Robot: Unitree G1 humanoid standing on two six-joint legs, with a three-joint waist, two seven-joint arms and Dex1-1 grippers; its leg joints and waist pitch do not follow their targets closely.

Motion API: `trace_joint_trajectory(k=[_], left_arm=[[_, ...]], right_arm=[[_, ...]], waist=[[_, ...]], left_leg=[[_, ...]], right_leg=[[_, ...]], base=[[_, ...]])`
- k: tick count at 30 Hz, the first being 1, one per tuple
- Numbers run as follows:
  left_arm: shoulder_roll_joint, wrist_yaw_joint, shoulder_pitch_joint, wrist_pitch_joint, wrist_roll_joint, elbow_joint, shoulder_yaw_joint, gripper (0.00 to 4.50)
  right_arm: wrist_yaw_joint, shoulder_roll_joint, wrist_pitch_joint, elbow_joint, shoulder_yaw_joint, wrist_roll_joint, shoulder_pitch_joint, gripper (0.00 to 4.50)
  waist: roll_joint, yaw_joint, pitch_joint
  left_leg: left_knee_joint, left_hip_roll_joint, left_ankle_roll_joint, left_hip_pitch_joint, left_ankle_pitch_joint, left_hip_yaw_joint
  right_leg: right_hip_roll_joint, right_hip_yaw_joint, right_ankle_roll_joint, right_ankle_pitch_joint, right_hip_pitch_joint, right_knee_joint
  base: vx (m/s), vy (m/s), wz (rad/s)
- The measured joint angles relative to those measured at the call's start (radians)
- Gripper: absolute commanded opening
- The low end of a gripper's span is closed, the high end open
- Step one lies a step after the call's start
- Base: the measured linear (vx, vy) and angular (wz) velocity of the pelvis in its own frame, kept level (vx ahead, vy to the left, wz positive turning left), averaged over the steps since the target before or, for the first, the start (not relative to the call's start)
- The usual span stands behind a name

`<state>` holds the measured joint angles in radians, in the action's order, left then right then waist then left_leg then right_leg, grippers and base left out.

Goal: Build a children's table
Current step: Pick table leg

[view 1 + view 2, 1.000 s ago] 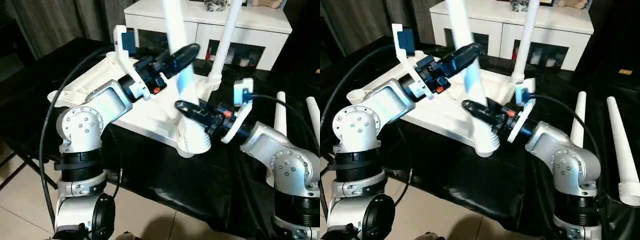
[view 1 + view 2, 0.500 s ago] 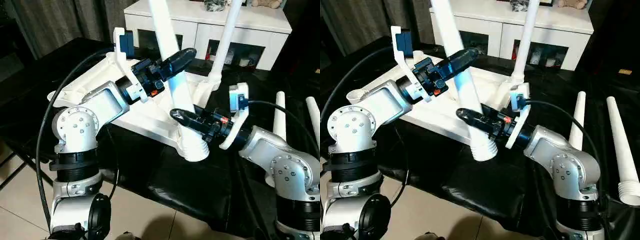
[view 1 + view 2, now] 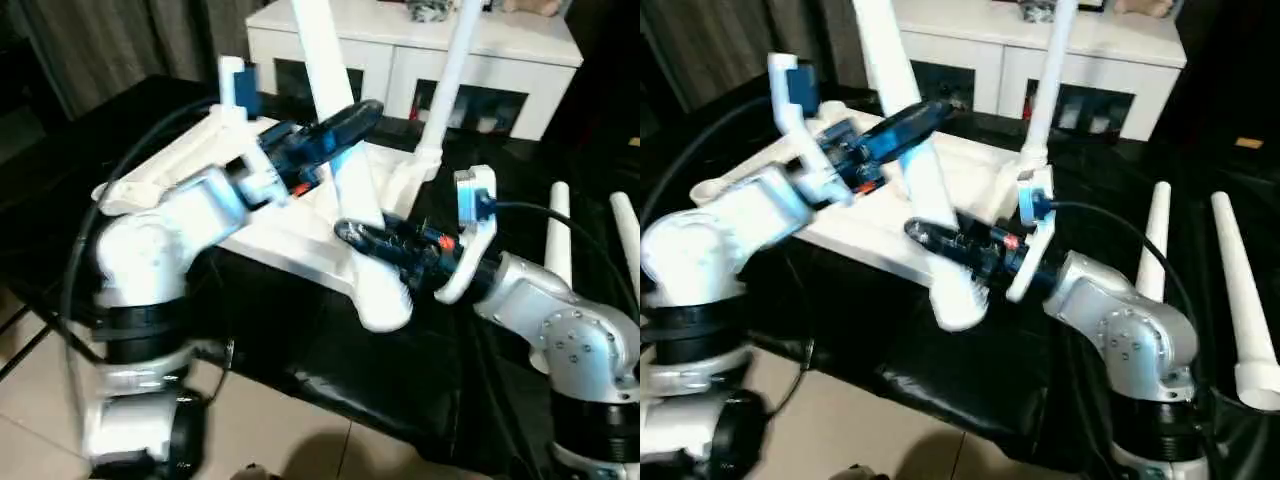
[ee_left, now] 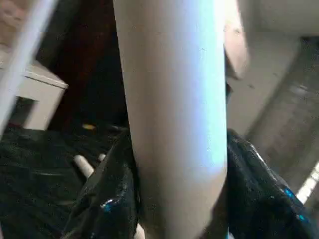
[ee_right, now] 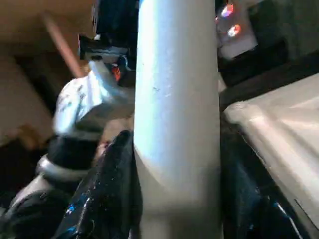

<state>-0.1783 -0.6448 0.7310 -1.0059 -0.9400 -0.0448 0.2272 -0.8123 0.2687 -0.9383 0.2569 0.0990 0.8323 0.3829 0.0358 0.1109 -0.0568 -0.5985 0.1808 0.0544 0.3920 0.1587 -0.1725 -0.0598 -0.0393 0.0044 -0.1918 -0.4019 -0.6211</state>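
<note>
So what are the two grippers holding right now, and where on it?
Both hold the same white leg: the left gripper around its shaft higher up, the right gripper lower down, just above the wide threaded end.

Two silver robot arms reach forward and inward from the bottom corners. The left gripper [image 3: 335, 125], on a raised forearm angled up and to the right, has its two black fingers [image 4: 107, 199] clamped on either side of a white tube. The right gripper [image 3: 352, 236] sits lower and points left, its black fingers [image 5: 112, 184] likewise pressed against both sides of the same tube, nearer its wide end. A black cable loops over each arm.
</note>
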Motion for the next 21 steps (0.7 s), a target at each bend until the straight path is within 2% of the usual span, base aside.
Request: trace_joint_trajectory(k=[2, 7, 16, 17, 21], left_arm=[[-0.049, -0.084, -0.020, -0.021, -0.010, 0.012, -0.017, 1.93], [-0.093, -0.162, -0.027, -0.059, -0.025, 0.031, -0.034, 1.85], [-0.105, -0.189, -0.029, -0.041, -0.039, 0.050, -0.046, 1.82], [-0.104, -0.189, -0.029, -0.038, -0.039, 0.052, -0.046, 1.82], [-0.088, -0.162, -0.023, 0.001, 0.011, 0.063, -0.060, 1.81]], right_arm=[[-0.040, 0.018, -0.015, -0.006, -0.024, 0.004, -0.018, 1.85], [-0.072, 0.020, -0.025, -0.022, -0.053, 0.013, -0.026, 1.84], [-0.077, 0.024, -0.024, -0.027, -0.066, 0.023, -0.026, 1.84], [-0.077, 0.025, -0.022, -0.027, -0.066, 0.021, -0.026, 2.40], [-0.039, 0.020, 0.018, -0.048, -0.061, -0.011, -0.020, 2.74]], waist=[[0.001, 0.000, 0.000], [0.001, 0.000, 0.000], [0.001, 0.001, 0.000], [0.001, 0.001, 0.000], [0.001, 0.001, 0.000]], left_leg=[[0.000, 0.000, 0.000, 0.000, 0.000, 0.000], [0.000, 0.000, 0.000, 0.000, 0.000, 0.000], [0.000, 0.000, 0.000, 0.000, 0.000, 0.000], [0.000, 0.000, 0.000, 0.000, 0.000, 0.000], [0.000, 0.000, 0.000, 0.000, 0.000, 0.000]], right_leg=[[0.000, 0.000, 0.000, 0.000, 0.000, 0.000], [0.000, 0.000, -0.001, 0.000, 0.000, 0.000], [0.000, 0.000, -0.001, 0.001, 0.000, -0.001], [0.000, 0.000, -0.001, 0.001, 0.000, -0.001], [0.000, 0.000, -0.001, 0.001, 0.000, -0.001]], base=[[0.000, 0.000, 0.00], [0.000, 0.000, 0.00], [0.000, 0.000, 0.00], [0.000, 0.000, 0.00], [0.000, 0.000, 0.00]])
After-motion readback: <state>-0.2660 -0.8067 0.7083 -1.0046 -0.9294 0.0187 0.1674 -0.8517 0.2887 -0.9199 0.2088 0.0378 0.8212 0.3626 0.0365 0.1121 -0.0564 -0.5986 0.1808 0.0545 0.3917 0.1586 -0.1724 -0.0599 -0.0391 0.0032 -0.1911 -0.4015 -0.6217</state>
